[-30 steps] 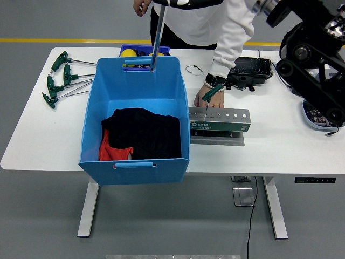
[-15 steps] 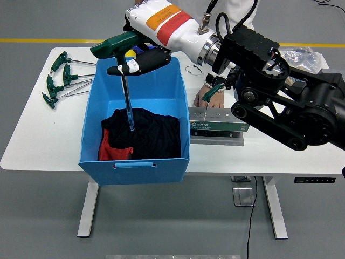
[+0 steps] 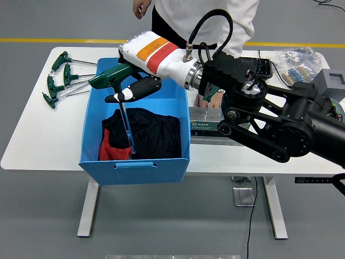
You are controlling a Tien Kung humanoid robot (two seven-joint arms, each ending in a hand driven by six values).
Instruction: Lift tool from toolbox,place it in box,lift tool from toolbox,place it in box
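Your right hand (image 3: 132, 86) grips a green-handled tool (image 3: 119, 102) over the blue box (image 3: 172, 97), its shaft pointing down at the dark cloth (image 3: 153, 132) inside. The toolbox (image 3: 207, 125) sits just right of the box.

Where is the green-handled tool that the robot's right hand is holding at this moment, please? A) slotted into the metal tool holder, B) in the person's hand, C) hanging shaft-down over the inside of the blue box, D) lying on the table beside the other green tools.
C: the right hand grips the green-handled tool, and its shaft points down over the dark cloth inside the blue box.
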